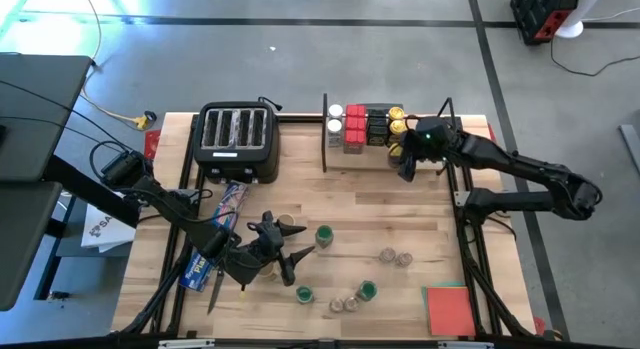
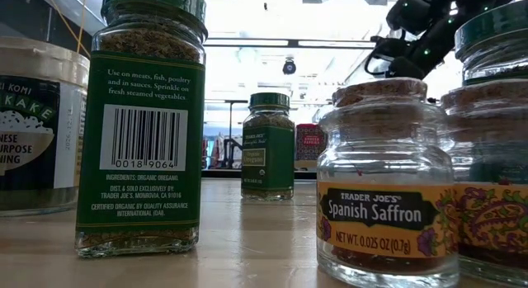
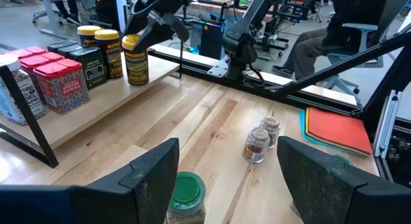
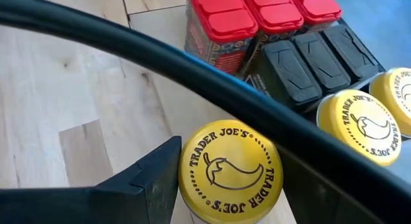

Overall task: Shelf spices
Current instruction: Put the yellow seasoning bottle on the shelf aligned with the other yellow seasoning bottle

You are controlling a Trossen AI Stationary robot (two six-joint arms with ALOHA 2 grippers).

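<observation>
Right gripper (image 1: 405, 161) is at the light-wood board shelf (image 3: 96, 95) at the back of the tabletop (image 1: 400, 219), over a round yellow-lidded spice jar (image 4: 230, 171) standing at the shelf's end, just beside two other yellow-lidded jars (image 4: 359, 126), black boxes (image 4: 308, 63) and red rectangular tins (image 4: 257, 18). One finger (image 4: 157, 179) sits against the jar's lid edge; the other is only partly seen. Cannot tell if the jar is gripped or already let go.

Judgement: this is the placing step. To do it well: make sure the jar stands flat on the board, spread the fingers fully, lift straight up, avoid clipping the black metal rod frame (image 4: 192, 79) that crosses right by the lid, and don't nudge the neighbouring jars.

Left gripper (image 1: 280, 251) waits well above the tabletop with fingers spread apart, nothing between them, a green-lidded round jar (image 3: 186, 192) just ahead, two tiny clear jars (image 3: 262, 139) farther on.

Hidden or unclear: jar base contact with the shelf is out of sight in the right wrist view; the overhead view has the arm covering the jar; the low view is blocked by close-up jars, including a saffron jar (image 2: 384, 181), so the shelf hardly shows.
</observation>
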